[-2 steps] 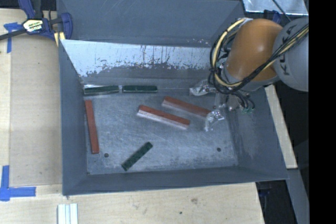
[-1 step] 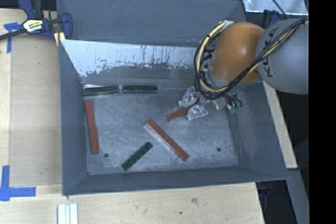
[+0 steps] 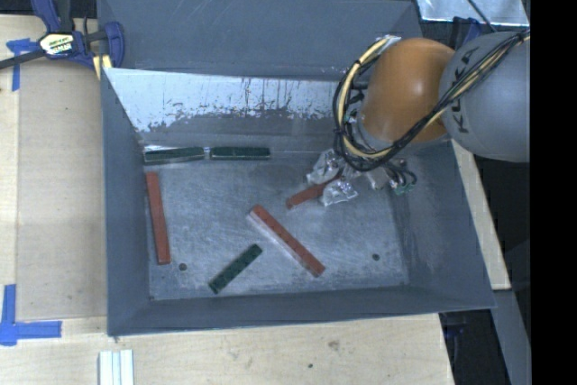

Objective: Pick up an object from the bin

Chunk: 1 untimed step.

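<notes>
The gripper [image 3: 332,183] hung low over the floor of the bin [image 3: 122,221], at about 2 o'clock from the floor's middle. Its tip met the upper end of a short red stick [image 3: 302,197], which slanted away from it toward 8 o'clock. Whether the gripper was open or closed on that end could not be told, since the wrist and its cables hid the contact.

The other things lay well apart from it. A long red stick [image 3: 287,241] lay at 5 o'clock and a green stick [image 3: 234,269] at 7 o'clock. A third red stick [image 3: 158,216] ran along the wall at 9 o'clock, and two dark sticks [image 3: 239,152] lay end to end at 11 o'clock.

The step in hand looked to be the grasp of the short red stick. To do it well, the grip would need to straddle the stick squarely across its narrow width, low against the floor. A hold so near one end would likely let the free end droop and pivot, so a firm closure and a straight, gentle lift seemed called for. A hold nearer the middle would be steadier. Nothing crowded the stick, so slipping was the main risk.
</notes>
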Motion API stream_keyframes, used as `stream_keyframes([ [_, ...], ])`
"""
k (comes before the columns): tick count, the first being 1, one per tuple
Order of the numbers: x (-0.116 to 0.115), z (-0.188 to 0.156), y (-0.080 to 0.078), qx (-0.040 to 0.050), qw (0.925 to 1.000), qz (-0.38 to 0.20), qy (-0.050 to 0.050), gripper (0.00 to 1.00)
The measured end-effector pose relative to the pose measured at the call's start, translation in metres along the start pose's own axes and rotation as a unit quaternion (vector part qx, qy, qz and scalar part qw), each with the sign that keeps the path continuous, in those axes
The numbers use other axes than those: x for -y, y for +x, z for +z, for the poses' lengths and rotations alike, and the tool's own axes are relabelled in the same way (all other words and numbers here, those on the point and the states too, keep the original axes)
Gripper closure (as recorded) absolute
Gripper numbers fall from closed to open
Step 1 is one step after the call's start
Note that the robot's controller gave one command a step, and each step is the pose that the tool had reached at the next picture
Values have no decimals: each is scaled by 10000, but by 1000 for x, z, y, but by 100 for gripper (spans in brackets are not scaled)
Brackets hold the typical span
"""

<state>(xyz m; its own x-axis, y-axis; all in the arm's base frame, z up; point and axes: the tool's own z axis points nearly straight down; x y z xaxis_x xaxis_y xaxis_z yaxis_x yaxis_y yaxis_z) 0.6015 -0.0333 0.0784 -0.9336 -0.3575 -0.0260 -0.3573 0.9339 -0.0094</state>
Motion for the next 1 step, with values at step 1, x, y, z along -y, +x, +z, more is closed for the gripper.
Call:
stream_keyframes([
  [1, 33, -191, -3, -109, 9999, 123, -36, 100],
])
